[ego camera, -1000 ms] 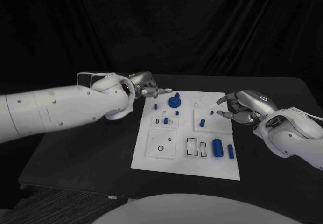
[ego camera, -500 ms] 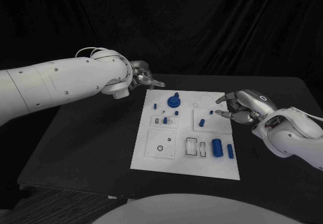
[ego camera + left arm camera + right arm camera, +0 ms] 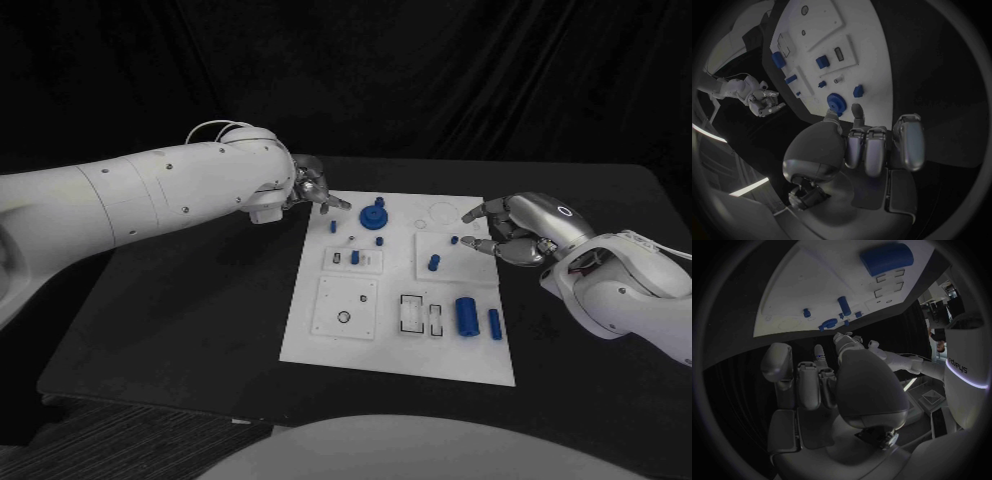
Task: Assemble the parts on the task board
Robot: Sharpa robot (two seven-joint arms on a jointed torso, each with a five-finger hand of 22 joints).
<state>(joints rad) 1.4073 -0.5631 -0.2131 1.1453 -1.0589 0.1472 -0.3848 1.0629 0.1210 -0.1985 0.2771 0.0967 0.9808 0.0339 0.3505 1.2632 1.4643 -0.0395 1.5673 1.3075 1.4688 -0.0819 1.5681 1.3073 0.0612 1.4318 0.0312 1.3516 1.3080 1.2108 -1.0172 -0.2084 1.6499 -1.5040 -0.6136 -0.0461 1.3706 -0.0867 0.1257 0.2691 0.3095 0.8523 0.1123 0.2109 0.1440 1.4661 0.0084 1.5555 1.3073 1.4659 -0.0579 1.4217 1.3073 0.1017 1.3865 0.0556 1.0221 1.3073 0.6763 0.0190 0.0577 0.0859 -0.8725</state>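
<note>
White and flat, the task board (image 3: 368, 345) lies in the middle of the black table (image 3: 188, 310), its long axis running from the robot's side toward the far edge. Several blue parts sit on it: a round knobbed part (image 3: 375, 217) near the far end, a small upright peg (image 3: 433, 264) around the middle, and a large cylinder (image 3: 467, 315) lying on its side toward the near right, its long axis along the board's length. Just right of it a thinner blue pin (image 3: 493, 323) lies parallel.

The left hand (image 3: 313, 190) hovers at the board's far left corner, fingers curled inward; in the left wrist view its fingertips (image 3: 856, 111) reach close to the round knobbed part, and nothing shows between them. The right hand (image 3: 516, 230) sits at the board's right edge, level with the far half, fingers bent in with the tips close together near a tiny blue part (image 3: 453, 240); whether it pinches anything I cannot tell
</note>
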